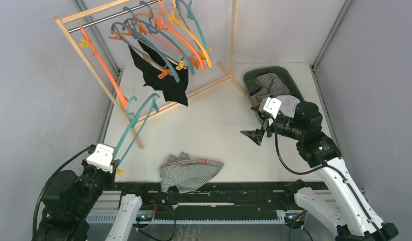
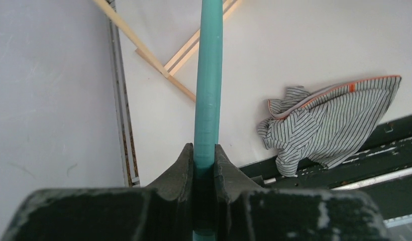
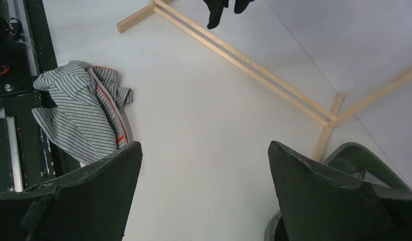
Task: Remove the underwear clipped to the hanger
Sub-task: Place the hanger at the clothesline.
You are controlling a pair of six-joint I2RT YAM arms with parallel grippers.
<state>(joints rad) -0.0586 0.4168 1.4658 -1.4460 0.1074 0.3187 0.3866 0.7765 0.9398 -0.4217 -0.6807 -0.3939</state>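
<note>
Black underwear point(image 1: 161, 75) hangs clipped to hangers on the wooden rack point(image 1: 96, 68) at the back left; its lower tip shows in the right wrist view point(image 3: 214, 12). My left gripper point(image 1: 114, 166) is shut on the bar of a bare teal hanger point(image 1: 136, 120), held off the rack above the table's front left. In the left wrist view the fingers point(image 2: 181, 168) pinch this hanger point(image 2: 209, 85). My right gripper point(image 1: 255, 135) is open and empty, above the table beside the bin; its open span shows in the right wrist view point(image 3: 204, 165).
A grey-and-white striped cloth with orange trim point(image 1: 189, 172) lies at the table's front edge, also in the left wrist view point(image 2: 334, 120) and right wrist view point(image 3: 78, 115). A dark bin point(image 1: 253, 76) at the back right holds cloths. Several orange and teal hangers point(image 1: 169, 25) hang on the rack.
</note>
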